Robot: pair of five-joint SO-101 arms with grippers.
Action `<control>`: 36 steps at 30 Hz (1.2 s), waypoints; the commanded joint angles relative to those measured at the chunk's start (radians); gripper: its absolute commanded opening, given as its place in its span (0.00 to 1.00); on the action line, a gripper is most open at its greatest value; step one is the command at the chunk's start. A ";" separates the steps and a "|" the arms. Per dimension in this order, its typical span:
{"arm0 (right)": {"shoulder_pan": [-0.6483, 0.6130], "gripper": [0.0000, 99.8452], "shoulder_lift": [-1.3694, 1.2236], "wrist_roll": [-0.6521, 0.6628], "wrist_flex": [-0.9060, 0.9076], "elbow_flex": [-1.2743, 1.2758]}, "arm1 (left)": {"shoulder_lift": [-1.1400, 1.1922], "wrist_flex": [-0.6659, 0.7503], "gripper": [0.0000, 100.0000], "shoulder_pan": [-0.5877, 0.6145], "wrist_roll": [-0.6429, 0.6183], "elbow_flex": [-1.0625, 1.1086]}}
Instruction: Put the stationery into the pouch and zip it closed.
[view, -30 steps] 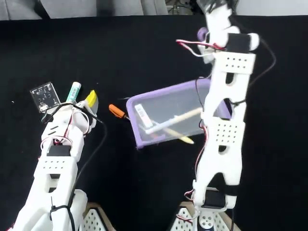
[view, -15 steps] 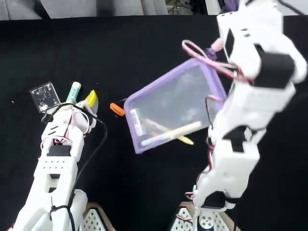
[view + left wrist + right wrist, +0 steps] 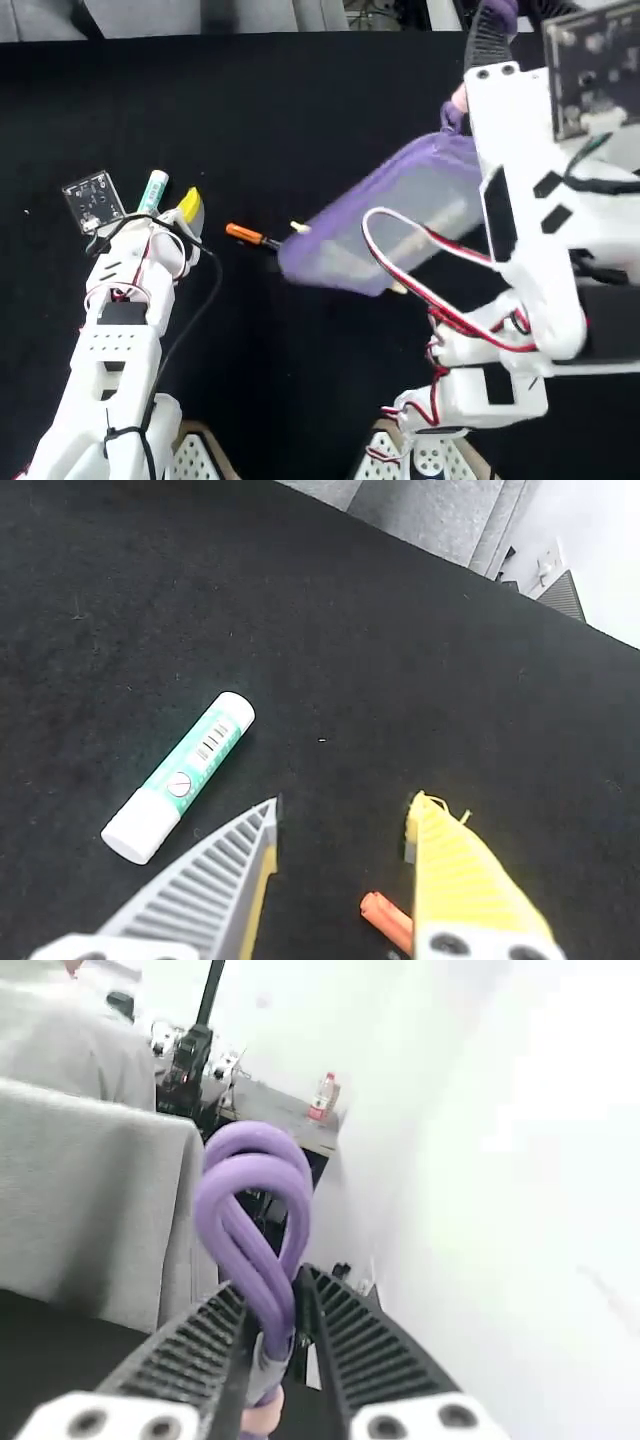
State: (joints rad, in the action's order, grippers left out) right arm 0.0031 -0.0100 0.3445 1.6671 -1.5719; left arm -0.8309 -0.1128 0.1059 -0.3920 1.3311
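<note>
right gripper (image 3: 291, 1292) pinching smooth cord-like purple loop (image 3: 250, 1200) | translucent pouch (image 3: 385, 232) tilted, contents blurred | left gripper (image 3: 345, 815) spread, ridged fingers | orange pen (image 3: 386, 918) half hidden | cylindrical glue stick (image 3: 180, 777)

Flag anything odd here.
Yes. The pouch hangs tilted from its purple loop in the right gripper; a pale tip pokes out at its low end. Glue stick and orange pen lie outside.

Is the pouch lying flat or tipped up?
Tipped up: the pouch slants toward the table, one end held high by the right gripper, shut on its purple loop.
</note>
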 commanded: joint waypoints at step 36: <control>0.184 0.01 0.122 -0.060 -0.405 0.587 | 0.663 -0.468 0.21 -0.318 -0.146 -0.710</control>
State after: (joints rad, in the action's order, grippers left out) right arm 0.1565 0.0713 0.2923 1.2589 -0.9812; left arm -0.3214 -0.3767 -0.1243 -0.4135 0.9137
